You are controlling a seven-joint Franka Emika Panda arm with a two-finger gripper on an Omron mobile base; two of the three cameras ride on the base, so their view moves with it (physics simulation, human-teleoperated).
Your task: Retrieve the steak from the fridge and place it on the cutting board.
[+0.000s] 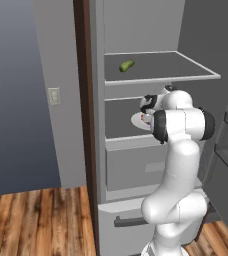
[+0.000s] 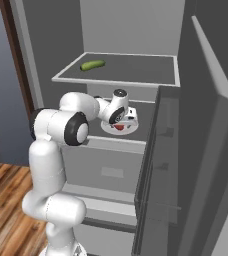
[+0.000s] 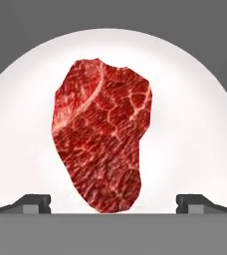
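Note:
The steak, a flat bright-red piece with paler marbling, lies on a white round plate on the fridge's lower shelf. My gripper hovers directly above it, open, with one fingertip on each side of the meat's lower end and apart from it. From the right base view, the gripper points down over the plate, and a sliver of steak peeks out beneath the hand. The cutting board is out of view.
A small green vegetable rests on the upper shelf. The open fridge door stands close on the right. Below the plate's shelf are a grey drawer and a dark bar handle. Wood floor lies at lower left.

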